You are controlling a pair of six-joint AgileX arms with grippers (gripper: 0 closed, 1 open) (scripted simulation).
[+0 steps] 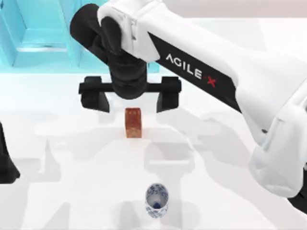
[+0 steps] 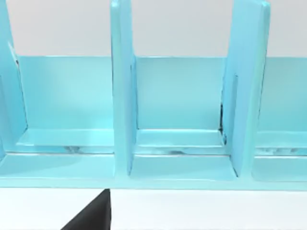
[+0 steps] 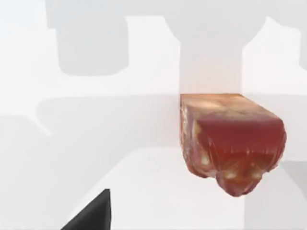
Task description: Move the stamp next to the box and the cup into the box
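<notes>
Open table (image 1: 72,191) all round the stamp (image 1: 133,122) and the cup (image 1: 157,200), which stand well apart. The right hand (image 1: 130,99), fingers wide, hangs just behind the stamp. Blue box (image 1: 38,33) blocks far left.

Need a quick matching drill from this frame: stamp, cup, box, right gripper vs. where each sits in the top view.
Things:
1. stamp
2. cup
3. box
4. right gripper

Places:
A. top-left corner of the table
B. near the bottom edge, centre
C. hovering open between the box and the stamp
D. upright at mid-table

Pairs: 1-D, 2-B, 3-A, 4-C
</notes>
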